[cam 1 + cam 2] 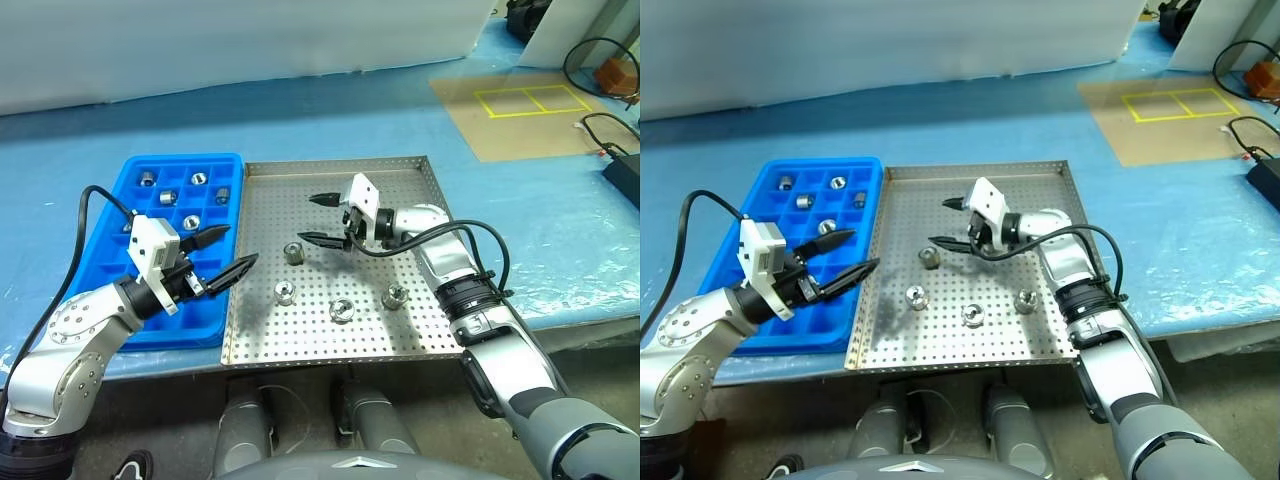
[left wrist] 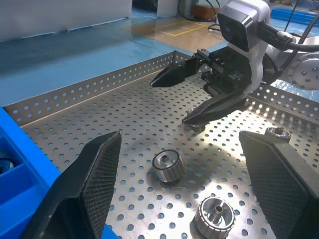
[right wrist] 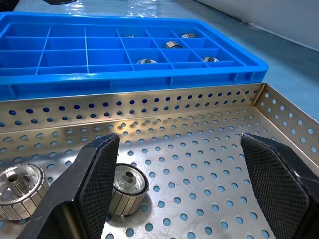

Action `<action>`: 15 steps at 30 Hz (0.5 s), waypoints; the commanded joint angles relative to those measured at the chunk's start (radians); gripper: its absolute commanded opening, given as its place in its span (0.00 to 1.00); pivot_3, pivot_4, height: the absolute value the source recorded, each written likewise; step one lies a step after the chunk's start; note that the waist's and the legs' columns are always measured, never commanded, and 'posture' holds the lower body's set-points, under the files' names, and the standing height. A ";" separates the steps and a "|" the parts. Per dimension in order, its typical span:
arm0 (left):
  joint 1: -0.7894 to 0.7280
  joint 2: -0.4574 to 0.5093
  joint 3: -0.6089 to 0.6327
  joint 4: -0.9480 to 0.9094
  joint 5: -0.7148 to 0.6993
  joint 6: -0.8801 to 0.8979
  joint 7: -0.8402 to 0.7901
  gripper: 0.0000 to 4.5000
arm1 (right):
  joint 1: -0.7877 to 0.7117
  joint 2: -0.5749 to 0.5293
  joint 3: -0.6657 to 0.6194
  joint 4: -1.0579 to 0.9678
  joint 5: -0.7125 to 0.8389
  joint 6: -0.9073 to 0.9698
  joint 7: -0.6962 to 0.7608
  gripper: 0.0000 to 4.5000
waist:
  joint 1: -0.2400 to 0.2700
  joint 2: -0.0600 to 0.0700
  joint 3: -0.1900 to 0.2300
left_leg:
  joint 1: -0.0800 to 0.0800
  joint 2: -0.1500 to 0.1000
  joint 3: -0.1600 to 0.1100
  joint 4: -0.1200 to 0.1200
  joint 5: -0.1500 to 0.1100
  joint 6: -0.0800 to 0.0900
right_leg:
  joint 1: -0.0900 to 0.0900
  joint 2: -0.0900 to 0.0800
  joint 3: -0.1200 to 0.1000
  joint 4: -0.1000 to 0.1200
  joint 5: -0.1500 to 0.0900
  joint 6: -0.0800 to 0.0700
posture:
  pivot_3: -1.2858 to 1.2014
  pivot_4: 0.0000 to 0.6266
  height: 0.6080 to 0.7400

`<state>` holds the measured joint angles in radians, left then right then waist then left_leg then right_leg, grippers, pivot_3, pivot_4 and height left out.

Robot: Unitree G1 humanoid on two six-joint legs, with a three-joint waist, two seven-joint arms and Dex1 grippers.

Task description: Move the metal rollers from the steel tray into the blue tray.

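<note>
The steel tray [image 1: 400, 175] lies mid-table with several metal rollers on its perforated floor, among them one [image 1: 293, 253] at centre left, one [image 1: 285, 293] nearer me and one [image 1: 394, 295] to the right. The blue tray [image 1: 110, 215] adjoins it on the left and holds several rollers [image 1: 168, 197] in its far compartments. My right gripper [image 1: 306, 218] hangs open and empty, pointing left, just beyond the centre-left roller [image 3: 127, 188]. My left gripper [image 1: 242, 244] is open and empty over the seam between the two trays, pointing right toward that same roller [image 2: 167, 166].
Pale blue covering [image 1: 560, 240] spreads over the table. A cardboard sheet with yellow tape squares [image 1: 530, 100] lies at the far right, with black cables [image 1: 600, 125] and a dark box [image 1: 625, 175] by the right edge. A white panel [image 1: 230, 40] stands along the back.
</note>
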<state>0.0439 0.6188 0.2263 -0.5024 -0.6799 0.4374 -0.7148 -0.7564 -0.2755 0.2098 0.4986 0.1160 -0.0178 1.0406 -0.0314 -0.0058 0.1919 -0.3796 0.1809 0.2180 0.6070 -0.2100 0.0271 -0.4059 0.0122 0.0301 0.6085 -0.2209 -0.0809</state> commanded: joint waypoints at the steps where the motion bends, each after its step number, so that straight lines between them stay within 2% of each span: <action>1: 0.001 0.001 0.008 -0.039 -0.009 -0.002 0.001 0.89 | -0.034 0.002 -0.023 -0.007 0.015 0.004 -0.002 0.89 | 0.000 0.001 0.000 | 0.000 0.000 0.000 0.000 0.000 0.000 | 0.000 0.000 0.000 0.000 0.000 0.000 | 0.41 0.24 1.00; 3: 0.002 0.000 0.007 -0.041 -0.010 -0.001 0.002 0.89 | -0.035 0.003 -0.026 -0.010 0.020 0.006 -0.004 0.89 | 0.015 0.000 0.000 | 0.006 0.004 0.011 0.003 -0.002 -0.002 | -0.001 0.008 0.014 -0.001 0.000 0.003 | 0.41 0.24 1.00; 4: 0.002 0.000 0.007 -0.041 -0.010 0.000 0.002 0.89 | -0.035 0.004 -0.028 -0.010 0.019 0.003 -0.009 0.89 | 0.019 0.000 0.000 | 0.010 0.005 0.017 0.007 -0.007 -0.006 | -0.001 0.022 0.032 -0.002 -0.001 0.013 | 0.41 0.24 1.00; 6: 0.003 0.000 0.006 -0.042 -0.009 0.001 0.001 0.89 | -0.036 0.007 -0.029 -0.010 0.020 0.001 -0.011 0.89 | 0.019 -0.004 0.001 | 0.014 0.006 0.018 0.013 -0.015 -0.008 | -0.002 0.042 0.061 -0.003 0.002 0.018 | 0.41 0.24 1.00; 8: 0.003 0.000 0.006 -0.042 -0.009 0.002 0.001 0.89 | -0.037 0.008 -0.029 -0.010 0.019 0.000 -0.012 0.89 | 0.008 -0.005 0.000 | 0.010 0.002 0.008 0.008 -0.015 -0.007 | -0.005 0.032 0.056 0.000 0.003 0.015 | 0.41 0.24 1.00; 9: 0.002 0.000 0.006 -0.041 -0.009 0.002 0.000 0.89 | -0.038 0.008 -0.028 -0.008 0.017 -0.003 -0.015 0.89 | 0.005 -0.005 0.000 | 0.009 0.001 0.007 0.008 -0.015 -0.007 | -0.004 0.031 0.054 0.000 0.005 0.008 | 0.41 0.24 1.00; 15: -0.001 0.001 0.008 -0.043 -0.013 0.004 -0.002 0.89 | -0.039 -0.005 -0.041 -0.010 0.031 0.011 0.003 0.89 | -0.004 -0.005 0.000 | 0.002 -0.003 -0.006 0.008 -0.014 -0.006 | -0.004 0.025 0.040 -0.001 0.003 0.004 | 0.41 0.24 1.00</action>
<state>0.0459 0.6174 0.2254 -0.5113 -0.6814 0.4452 -0.7148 -0.7730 -0.2736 0.1980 0.5065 0.1212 -0.0081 1.0340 -0.0357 -0.0104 0.1919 -0.3784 0.1767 0.2099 0.6146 -0.2239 0.0217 -0.4091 0.0355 0.0670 0.6074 -0.2186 -0.0778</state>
